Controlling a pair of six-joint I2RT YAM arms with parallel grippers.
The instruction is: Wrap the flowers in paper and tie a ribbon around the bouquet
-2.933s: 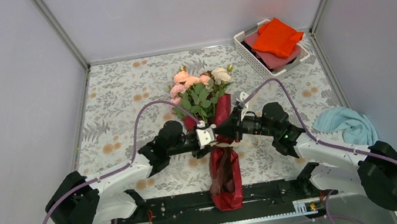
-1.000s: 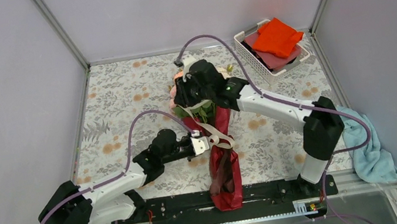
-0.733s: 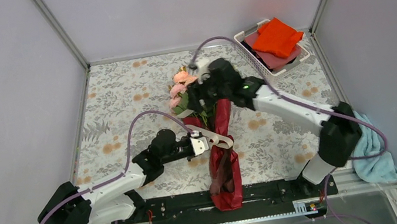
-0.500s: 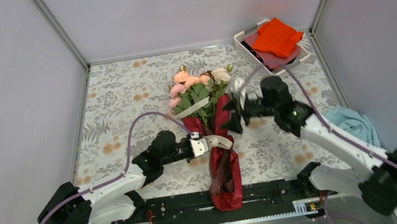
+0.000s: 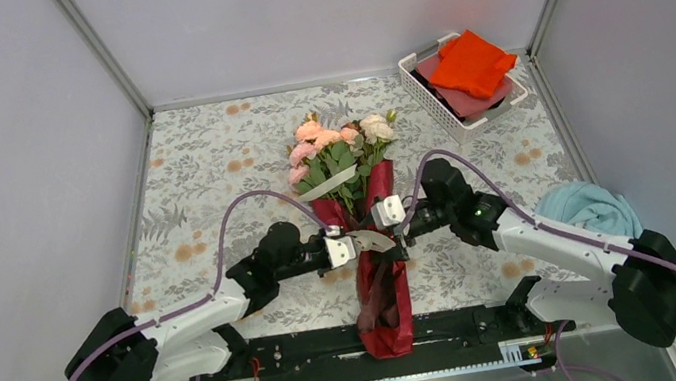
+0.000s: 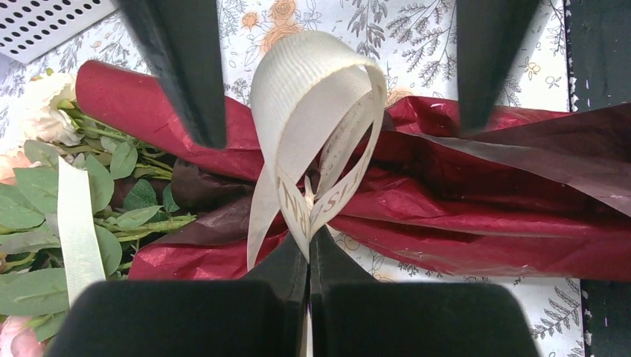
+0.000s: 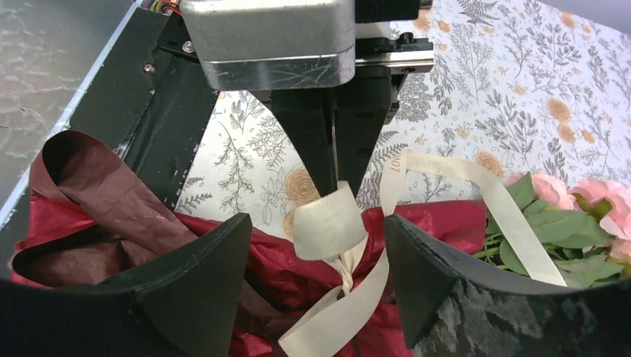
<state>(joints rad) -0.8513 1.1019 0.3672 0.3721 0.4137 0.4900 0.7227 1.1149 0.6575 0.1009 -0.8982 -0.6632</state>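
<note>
Tying ribbon (image 6: 312, 82): left gripper (image 6: 309, 242) pinched tight on its loop above bouquet (image 5: 355, 163) lying mid table (image 5: 210, 169); right gripper (image 7: 316, 223) spread wide, facing loop. Next likely: right grabs loop, pulls knot snug.

Bouquet (image 5: 378, 187) lies lengthways, pink and cream flowers (image 5: 326, 139) at the far end, dark red paper (image 5: 384, 310) cone crumpling toward the near edge. Cream ribbon (image 6: 309, 97) stands looped at the waist, one tail draped across the leaves.
</note>
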